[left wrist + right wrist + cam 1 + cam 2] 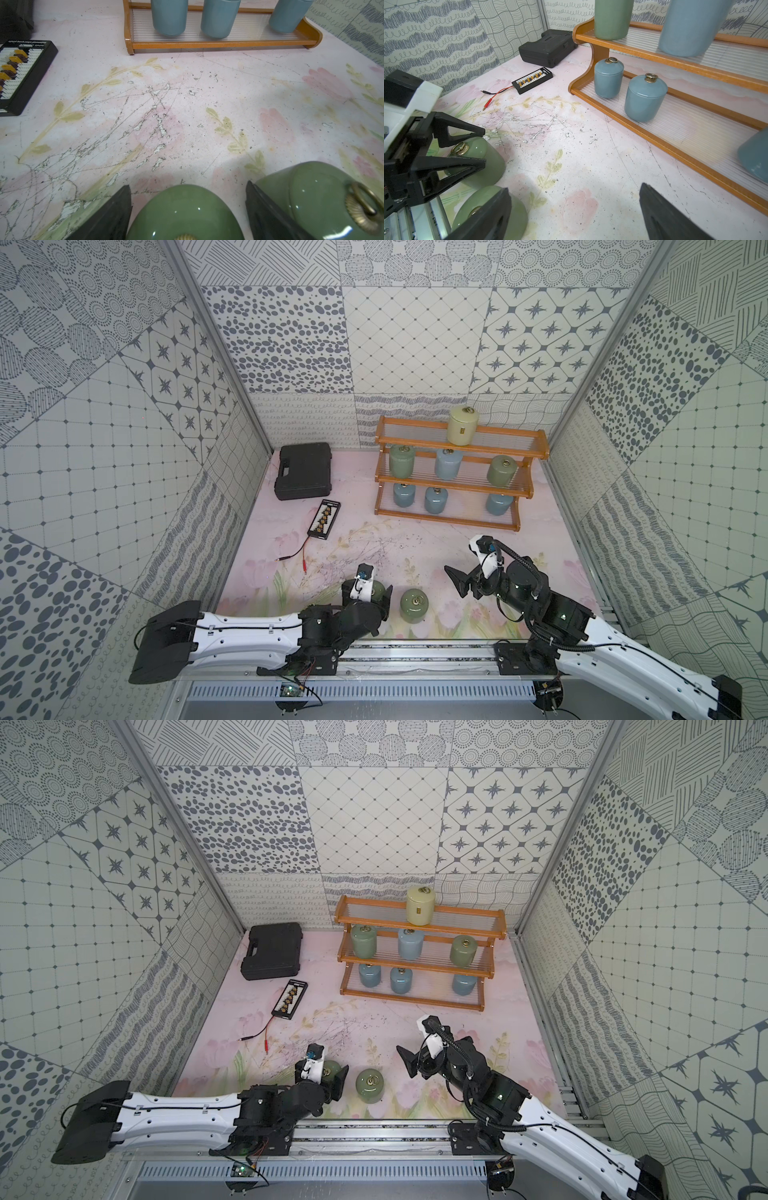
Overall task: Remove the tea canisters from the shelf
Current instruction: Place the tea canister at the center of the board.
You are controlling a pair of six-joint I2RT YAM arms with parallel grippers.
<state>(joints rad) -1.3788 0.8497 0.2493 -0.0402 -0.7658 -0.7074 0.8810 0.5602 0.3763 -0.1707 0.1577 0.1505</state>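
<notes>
Presently the left gripper (188,185) straddles a green canister (185,214).

Bright even light, soft shadows, wide-angle edge distortion

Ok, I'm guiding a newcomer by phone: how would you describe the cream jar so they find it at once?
Look to the stepped orange-brown wooden shelf by the back wall. On its top tier stands one glossy cream cylindrical canister with a brass ring handle. It stands alone there; the other canisters are sage green or pale blue.
</notes>
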